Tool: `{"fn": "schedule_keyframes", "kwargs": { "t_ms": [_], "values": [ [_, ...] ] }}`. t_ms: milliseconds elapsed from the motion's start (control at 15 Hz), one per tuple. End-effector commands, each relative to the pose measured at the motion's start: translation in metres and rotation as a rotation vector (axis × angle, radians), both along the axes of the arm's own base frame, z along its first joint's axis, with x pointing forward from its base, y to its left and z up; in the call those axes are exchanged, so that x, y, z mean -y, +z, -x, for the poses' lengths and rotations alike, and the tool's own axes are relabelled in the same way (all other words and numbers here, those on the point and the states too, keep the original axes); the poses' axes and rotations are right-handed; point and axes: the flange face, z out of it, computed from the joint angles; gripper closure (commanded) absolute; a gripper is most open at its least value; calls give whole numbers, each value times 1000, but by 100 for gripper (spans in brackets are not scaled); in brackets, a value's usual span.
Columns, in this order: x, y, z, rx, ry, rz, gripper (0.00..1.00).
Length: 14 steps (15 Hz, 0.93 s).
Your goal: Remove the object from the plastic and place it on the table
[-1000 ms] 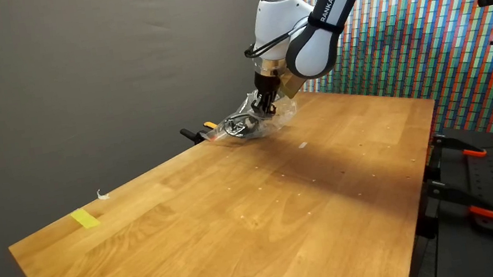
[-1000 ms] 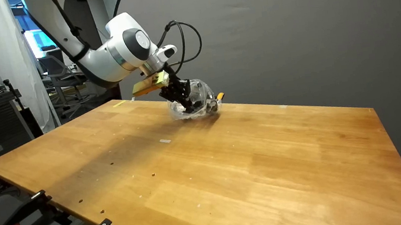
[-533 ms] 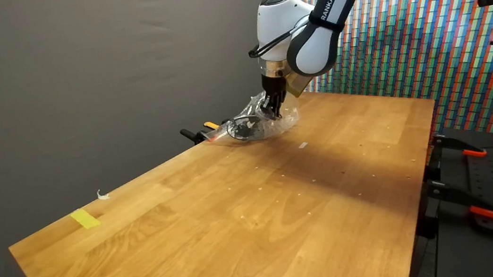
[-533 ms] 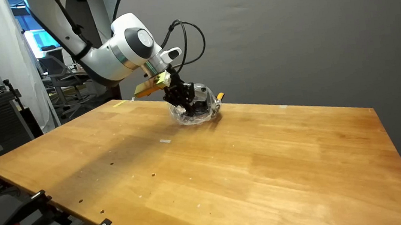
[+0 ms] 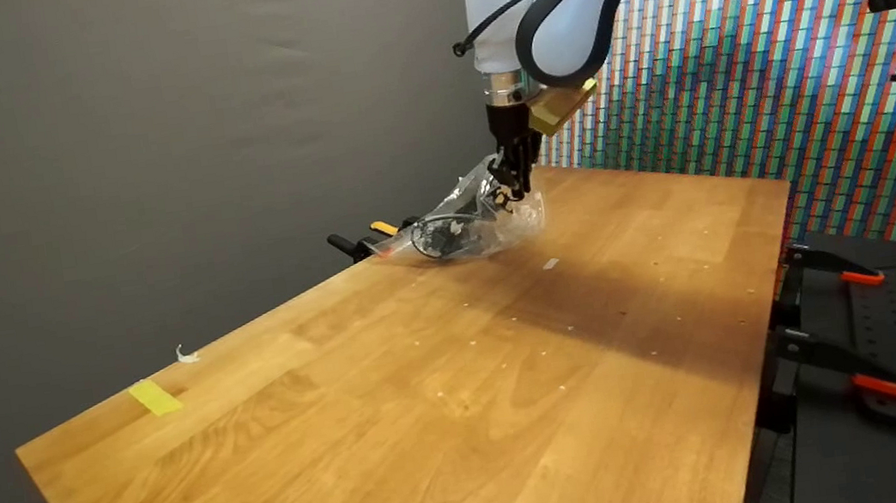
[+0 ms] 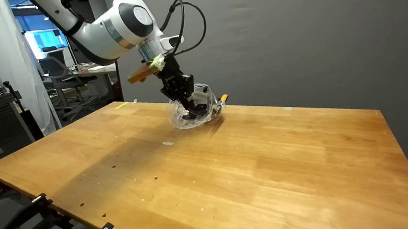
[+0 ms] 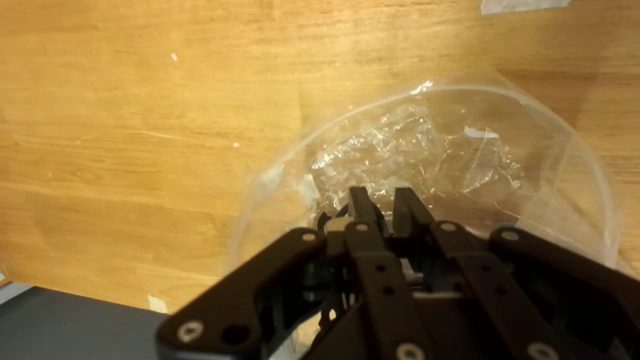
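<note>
A clear crinkled plastic bag (image 5: pixel 529 222) lies at the table's back edge; it also shows in an exterior view (image 6: pixel 178 120) and the wrist view (image 7: pixel 395 142). Inside it is a dark object (image 6: pixel 201 108) with a thin black cable (image 5: pixel 415 240), seen blurrily through the plastic. My gripper (image 5: pixel 520 188) points down at the bag, its fingertips in the bag's mouth (image 6: pixel 191 110). In the wrist view the fingers (image 7: pixel 382 194) are drawn near each other, with a gap and a dark part of the object between them. Most of the object is hidden by the gripper.
The wooden table (image 5: pixel 436 426) stretches away from the bag. A clamp with a yellow handle (image 5: pixel 383 228) sits at the back edge beside the bag. Clamps with red handles (image 5: pixel 883 383) hold the opposite edge. Yellow tape (image 5: pixel 154 396) lies near a corner.
The arm moved slightly away from the back edge, then rose. The gripper's fingers are still in the bag's mouth. The bag stays at the table edge, its upper film pulled up near the gripper.
</note>
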Motion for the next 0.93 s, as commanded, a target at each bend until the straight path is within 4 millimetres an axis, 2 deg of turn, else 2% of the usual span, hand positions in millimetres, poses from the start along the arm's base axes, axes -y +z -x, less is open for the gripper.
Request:
{"fn": "schedule_keyframes", "kwargs": {
  "t_ms": [0,200,533,867],
  "values": [
    [5,32,13,-22,-12,-57,94],
    [8,47,21,-51,-37,-92,94],
    [4,87,44,-109,-102,-176,95],
    [-8,150,70,-124,-180,-278,95]
  ]
}}
